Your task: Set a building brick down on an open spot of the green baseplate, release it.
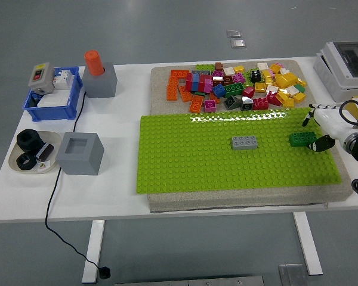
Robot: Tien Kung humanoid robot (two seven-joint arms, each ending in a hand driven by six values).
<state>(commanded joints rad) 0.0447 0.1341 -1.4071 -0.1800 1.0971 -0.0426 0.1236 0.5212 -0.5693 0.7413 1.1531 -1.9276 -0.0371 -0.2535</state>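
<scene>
Broad white table [131, 196], bearing a flat, studded, lime-green plastic baseplate [227, 167] on a beige mat. Beyond its far edge, a loose heap of mixed coloured bricks [238, 86]. Near the plate's middle, a small grey rectangular brick [244, 142], long axis left-right. At the right edge, the white-and-black right hand [323, 128], apparently with fingers loosely spread and gripping nothing, though hard to tell for sure. Just left of it, a small dark green rectangular brick [301, 139], seated on the plate's studs, studs up, long axis left-right. Probably released already; withdrawal rightward likely next. No left hand visible.
</scene>
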